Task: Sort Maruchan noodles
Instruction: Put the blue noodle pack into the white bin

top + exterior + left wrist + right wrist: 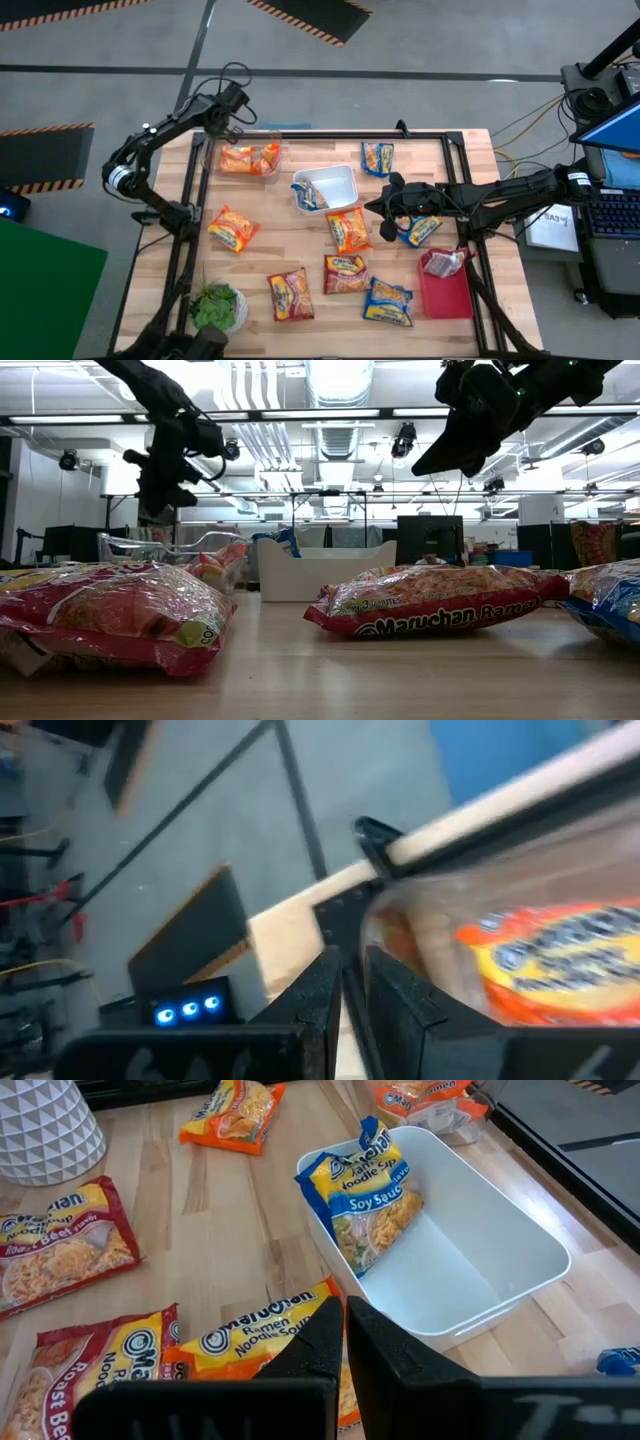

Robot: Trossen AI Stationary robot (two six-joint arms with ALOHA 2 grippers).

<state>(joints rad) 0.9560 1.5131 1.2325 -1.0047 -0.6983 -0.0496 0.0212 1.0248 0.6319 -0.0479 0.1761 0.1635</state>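
The right gripper point(378, 207) hung closed and empty at the centre of the high view, between the white rectangular plastic bin point(340, 178) and an orange crinkly ramen packet point(349, 229) lying just below and left of it, long axis running top to bottom of that view. The right arm looked clearly nearer that packet. A blue soy-sauce packet point(365, 1200) leaned inside the bin. The left gripper point(222, 117), in the upper left, was nearly closed and held nothing, beside the clear bin point(251, 158) holding orange packets. Other packets lay scattered across the wooden counter point(300, 250).
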